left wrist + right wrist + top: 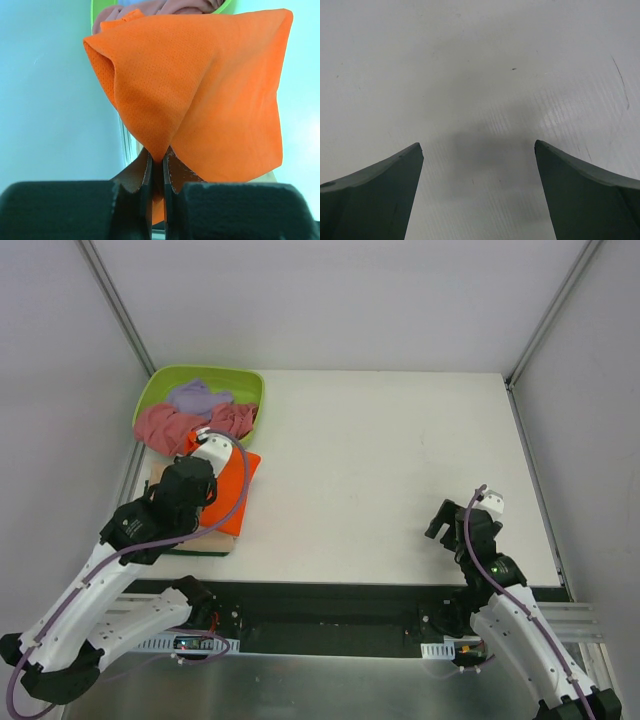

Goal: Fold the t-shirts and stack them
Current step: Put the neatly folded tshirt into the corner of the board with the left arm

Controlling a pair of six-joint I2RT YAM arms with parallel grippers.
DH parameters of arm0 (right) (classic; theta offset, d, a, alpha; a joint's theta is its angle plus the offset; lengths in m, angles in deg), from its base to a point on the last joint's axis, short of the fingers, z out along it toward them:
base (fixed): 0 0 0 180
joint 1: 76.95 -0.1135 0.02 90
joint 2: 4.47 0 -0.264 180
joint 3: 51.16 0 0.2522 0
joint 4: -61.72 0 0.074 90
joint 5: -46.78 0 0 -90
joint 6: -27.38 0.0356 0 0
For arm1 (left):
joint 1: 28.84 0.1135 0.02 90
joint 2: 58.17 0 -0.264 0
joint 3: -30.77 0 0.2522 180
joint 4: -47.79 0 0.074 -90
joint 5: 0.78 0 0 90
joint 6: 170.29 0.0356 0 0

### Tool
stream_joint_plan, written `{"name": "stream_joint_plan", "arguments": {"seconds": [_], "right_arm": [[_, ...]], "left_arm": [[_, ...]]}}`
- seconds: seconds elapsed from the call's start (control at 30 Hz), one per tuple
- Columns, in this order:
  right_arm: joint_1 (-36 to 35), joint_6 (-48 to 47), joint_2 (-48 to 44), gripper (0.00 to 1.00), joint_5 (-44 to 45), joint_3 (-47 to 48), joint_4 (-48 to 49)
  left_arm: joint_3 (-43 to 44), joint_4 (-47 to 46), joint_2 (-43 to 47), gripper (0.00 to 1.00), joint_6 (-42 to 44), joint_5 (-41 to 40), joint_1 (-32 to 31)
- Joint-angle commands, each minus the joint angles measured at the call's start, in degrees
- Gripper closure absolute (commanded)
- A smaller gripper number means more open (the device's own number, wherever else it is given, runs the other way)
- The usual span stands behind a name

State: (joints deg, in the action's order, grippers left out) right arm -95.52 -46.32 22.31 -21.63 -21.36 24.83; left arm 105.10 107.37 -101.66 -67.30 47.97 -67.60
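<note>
Just in front of the lime-green tub [158, 386], your left gripper [157, 169] is pinched tight on a fold of the orange t-shirt [210, 90]. That shirt lies over the tan t-shirt [205, 540] on the table [400, 460]. Inside the tub, the pink t-shirt [168, 426] and the lavender t-shirt [195, 395] sit bunched together. Well to the right of the tub, your right gripper [479, 150] hovers above the table, fingers spread wide, holding nothing.
</note>
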Motion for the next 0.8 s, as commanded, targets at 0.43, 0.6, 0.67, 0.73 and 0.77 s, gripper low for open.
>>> {"name": "stream_joint_plan", "arguments": {"seconds": [0.43, 0.6, 0.67, 0.73, 0.77], "right_arm": [[0.2, 1.0, -0.5, 0.04, 0.1, 0.2, 1.8], [0.1, 0.6, 1.5, 0.04, -1.5, 0.4, 2.3], [0.1, 0.5, 2.1, 0.04, -2.1, 0.6, 2.4], [0.1, 0.4, 2.2, 0.04, -2.6, 0.7, 2.4], [0.2, 0.3, 2.2, 0.04, -2.5, 0.7, 2.3]], "left_arm": [[-19.2, -9.6, -3.5, 1.0, 15.4, 1.2, 13.1], [-20.4, -16.6, -4.1, 1.0, 19.7, 2.6, 18.8], [-21.0, -21.4, -5.3, 1.0, 21.5, 1.2, 21.3], [-21.4, -25.9, -7.1, 1.0, 23.3, 0.7, 23.7], [-21.1, -26.3, -9.0, 1.0, 23.7, 1.5, 24.7]]}}
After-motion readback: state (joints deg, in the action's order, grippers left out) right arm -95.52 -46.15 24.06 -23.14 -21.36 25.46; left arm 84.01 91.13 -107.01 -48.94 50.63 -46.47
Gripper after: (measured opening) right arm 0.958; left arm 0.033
